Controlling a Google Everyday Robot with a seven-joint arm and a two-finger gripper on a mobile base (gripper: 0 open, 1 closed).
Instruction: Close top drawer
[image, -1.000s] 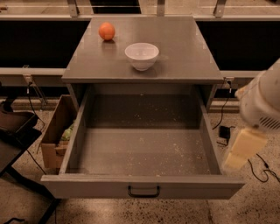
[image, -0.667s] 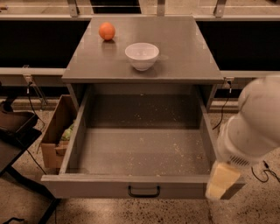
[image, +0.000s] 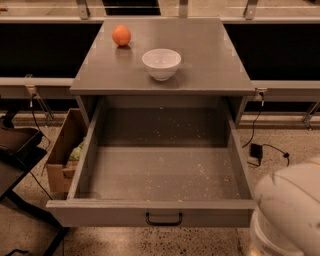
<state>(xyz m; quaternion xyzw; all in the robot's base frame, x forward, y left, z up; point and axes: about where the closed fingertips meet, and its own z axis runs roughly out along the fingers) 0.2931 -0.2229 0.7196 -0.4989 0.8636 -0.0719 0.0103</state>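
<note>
Speckled stone floor (image: 200, 246), dim warm light, dark panels at the back behind a long pale rail (image: 35, 85). Grey cabinet (image: 210, 55) dead centre, viewed from above and in front. On its flat top: orange (image: 121, 35) at back left, white bowl (image: 161, 63) upright nearer the front middle, well apart from the fruit.

Top drawer (image: 105, 214) open, drawn far out toward the camera, front panel low in the frame. Small black handle (image: 164, 219) at the centre of that panel, untouched. Deep grey interior, floor scattered with pale specks, thickest toward the right front. Side walls running straight back under the cabinet top.

Left of the cabinet: open cardboard box (image: 60, 160) on the floor, just beside the drawer's left wall, something green inside. Further left, dark furniture (image: 17, 145), partly cut off by the frame edge. Right of the cabinet: black cable (image: 272, 148) trailing over the floor to a small black block (image: 256, 150).

Lower right corner: white rounded arm housing (image: 290, 210), large and close to the lens, near the drawer's front right corner; contact with the drawer not discernible. Gripper outside the frame, somewhere beyond that housing; grasp state impossible to tell.
</note>
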